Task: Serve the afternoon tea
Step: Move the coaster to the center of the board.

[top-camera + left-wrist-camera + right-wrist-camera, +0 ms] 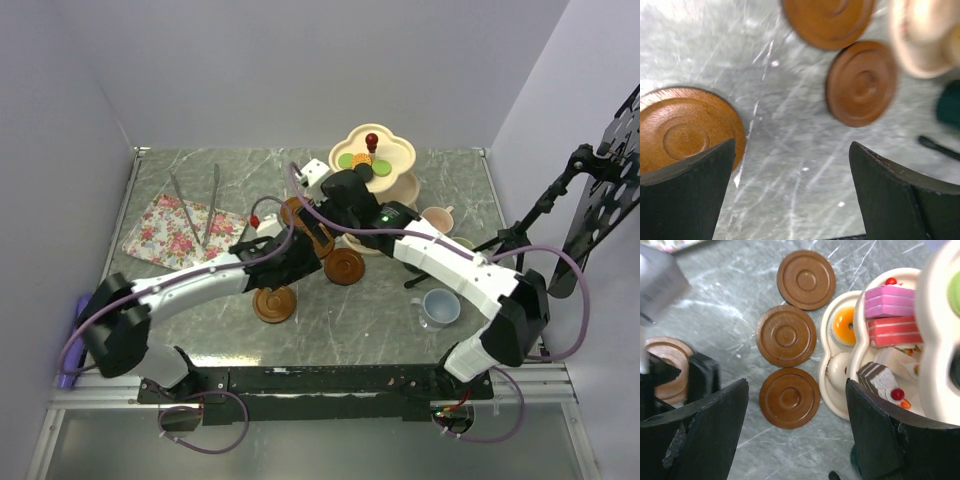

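My right arm crosses the table (pixel 350 330) and covers the lower tiers of the stand (pixel 395 150) at the back. The right gripper (pixel 796 390) hangs wide and empty over three saucers (pixel 786 335) lined up beside the stand's base. The left gripper (pixel 792 165) is also wide and empty, above bare marble. The grey-blue mug (pixel 438 306) stands in plain sight and the pink mug (pixel 437 218) is half hidden. I can only partly make out the green ones. The cakes (pixel 887 300) sit on the stand, some cut off at the frame edge.

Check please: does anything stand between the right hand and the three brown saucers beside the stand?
Nothing visible does. The open right hand hangs above the three saucers, which lie bare on the table beside the stand.
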Available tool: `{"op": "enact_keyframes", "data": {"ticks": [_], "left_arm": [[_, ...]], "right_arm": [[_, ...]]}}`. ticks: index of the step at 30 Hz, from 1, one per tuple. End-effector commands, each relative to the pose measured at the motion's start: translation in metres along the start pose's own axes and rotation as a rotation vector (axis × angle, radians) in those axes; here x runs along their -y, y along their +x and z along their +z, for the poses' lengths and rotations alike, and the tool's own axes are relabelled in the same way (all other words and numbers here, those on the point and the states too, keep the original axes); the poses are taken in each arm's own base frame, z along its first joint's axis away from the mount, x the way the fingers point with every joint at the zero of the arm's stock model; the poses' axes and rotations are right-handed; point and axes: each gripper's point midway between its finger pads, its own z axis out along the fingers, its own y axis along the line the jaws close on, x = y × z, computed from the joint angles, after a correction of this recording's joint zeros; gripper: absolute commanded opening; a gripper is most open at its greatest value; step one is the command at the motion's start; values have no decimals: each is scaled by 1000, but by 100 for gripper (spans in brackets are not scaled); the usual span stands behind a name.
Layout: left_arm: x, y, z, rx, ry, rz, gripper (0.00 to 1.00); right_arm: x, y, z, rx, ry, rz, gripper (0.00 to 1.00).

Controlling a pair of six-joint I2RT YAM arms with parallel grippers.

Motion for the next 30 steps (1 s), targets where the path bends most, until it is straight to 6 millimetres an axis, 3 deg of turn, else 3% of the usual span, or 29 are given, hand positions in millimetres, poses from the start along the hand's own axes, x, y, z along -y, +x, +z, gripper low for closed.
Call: {"op": "enact_keyframes", "data": {"ticks": [1, 4, 8, 13, 22, 25, 30], "left_arm": [[9, -49, -45, 129, 83, -45, 100], [-21, -72, -59, 157, 78, -90, 100], [-74, -97, -73, 202, 23, -122, 100], [-105, -126, -94, 243, 3, -142, 100], [-110, -179, -150, 412, -42, -205, 100], [-110, -184, -160, 436, -35, -209, 100], [-123, -186, -169, 481, -74, -181, 100]], "right_arm": [[16, -43, -59, 152, 13, 109, 85], [6, -41, -74, 184, -43, 120, 84], [-15, -21, -76, 157, -93, 90, 84], [-47, -3, -66, 85, -125, -28, 84], [-155, 25, -23, -31, -395, -150, 78], [-187, 41, -1, -98, -432, -200, 75], [-221, 59, 31, -177, -453, -206, 74]]}}
